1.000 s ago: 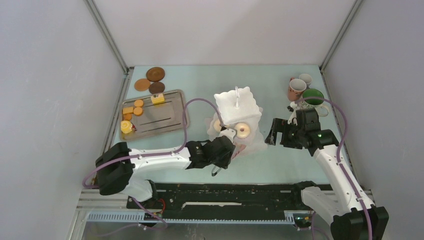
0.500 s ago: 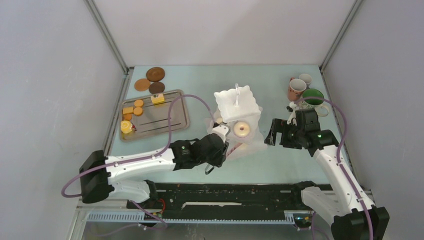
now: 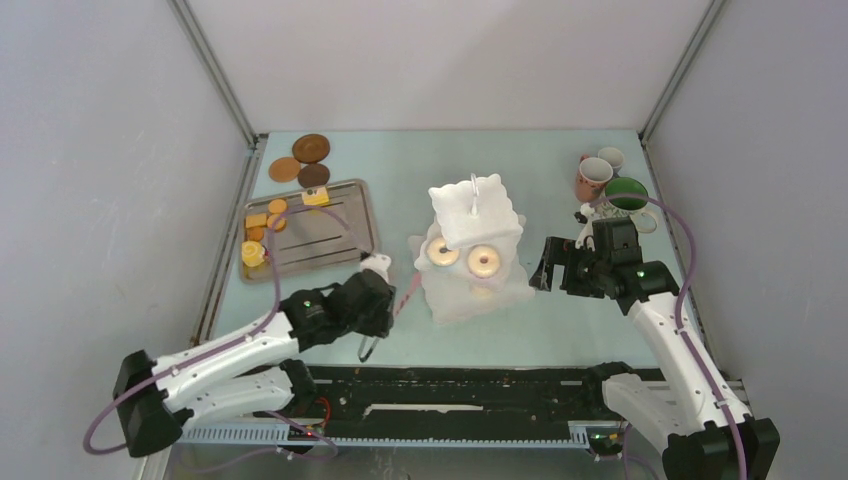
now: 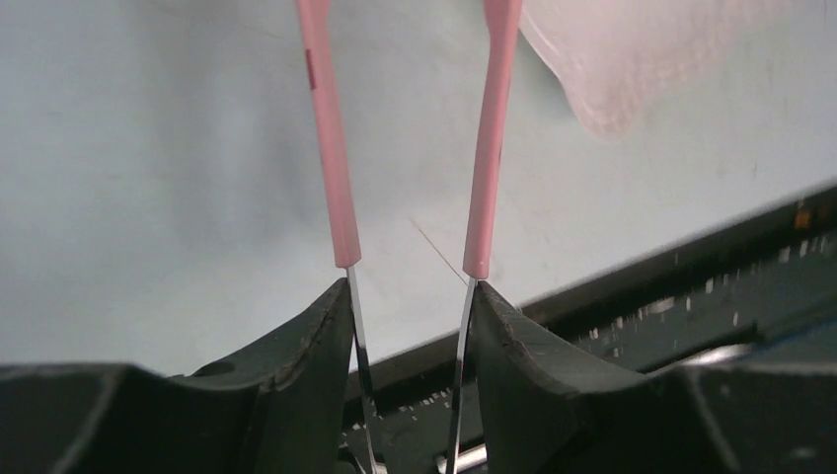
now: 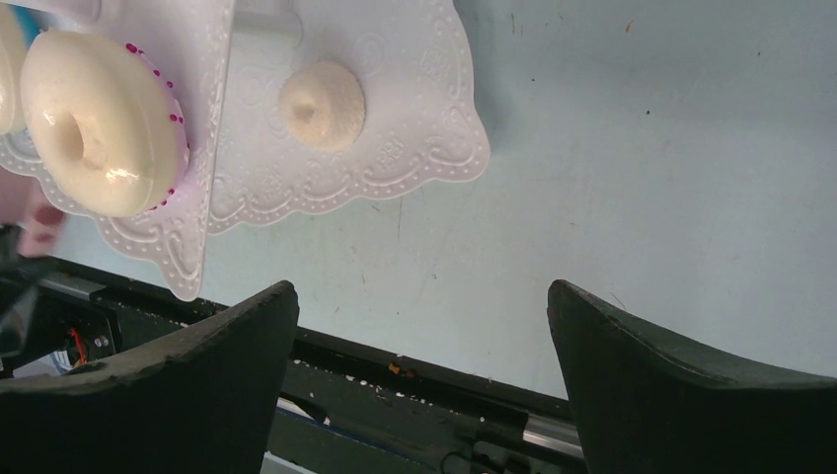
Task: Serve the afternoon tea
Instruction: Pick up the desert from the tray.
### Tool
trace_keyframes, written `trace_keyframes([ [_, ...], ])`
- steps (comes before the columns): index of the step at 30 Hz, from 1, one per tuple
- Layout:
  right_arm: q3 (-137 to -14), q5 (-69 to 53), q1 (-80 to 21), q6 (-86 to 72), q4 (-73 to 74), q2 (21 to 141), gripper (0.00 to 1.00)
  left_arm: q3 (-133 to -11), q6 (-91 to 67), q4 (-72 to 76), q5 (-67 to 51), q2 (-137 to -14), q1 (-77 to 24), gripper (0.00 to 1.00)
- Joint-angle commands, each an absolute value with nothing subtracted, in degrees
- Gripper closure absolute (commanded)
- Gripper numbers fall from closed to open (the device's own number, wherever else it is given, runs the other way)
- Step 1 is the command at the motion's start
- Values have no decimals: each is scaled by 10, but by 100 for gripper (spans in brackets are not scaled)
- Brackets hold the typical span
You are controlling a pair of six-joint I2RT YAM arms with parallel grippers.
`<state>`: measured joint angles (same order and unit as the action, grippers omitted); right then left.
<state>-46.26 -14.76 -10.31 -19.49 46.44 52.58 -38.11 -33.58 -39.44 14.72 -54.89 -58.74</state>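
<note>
One white three-tier stand (image 3: pixel 470 215) sits mid-frame. It carries two donuts (image 3: pixel 484 260) on its middle tier and one small pale round piece (image 5: pixel 321 106) on the lowest. Three brown coasters (image 3: pixel 311 148) lie at upper left. Just below them, one grey tray (image 3: pixel 330 235) holds three orange biscuits (image 3: pixel 277 205) and three yellow cakes (image 3: pixel 316 198). Three mugs (image 3: pixel 593 178) stand at upper right. There is one pair of pink tongs (image 4: pixel 331 148).

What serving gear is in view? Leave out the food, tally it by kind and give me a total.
Mugs: 3
Coasters: 3
Stand: 1
Tray: 1
Tongs: 1
Total: 9
</note>
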Motion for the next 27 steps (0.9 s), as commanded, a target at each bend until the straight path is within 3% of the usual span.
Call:
trace_keyframes([
  [1, -472, -145, -99, -199, 453, 516, 0, -417, -363, -427, 151, -504, -467, 52],
  [11, -472, -141, -88, -201, 452, 528, 0, -518, -253, -453, 86, -556, -224, 53],
  [17, -472, -144, -80, -200, 451, 537, 1, -612, -245, -457, 55, -668, -91, 52],
  [27, -472, -150, -76, -201, 452, 546, 1, -807, -241, -466, -115, -889, 112, 54],
])
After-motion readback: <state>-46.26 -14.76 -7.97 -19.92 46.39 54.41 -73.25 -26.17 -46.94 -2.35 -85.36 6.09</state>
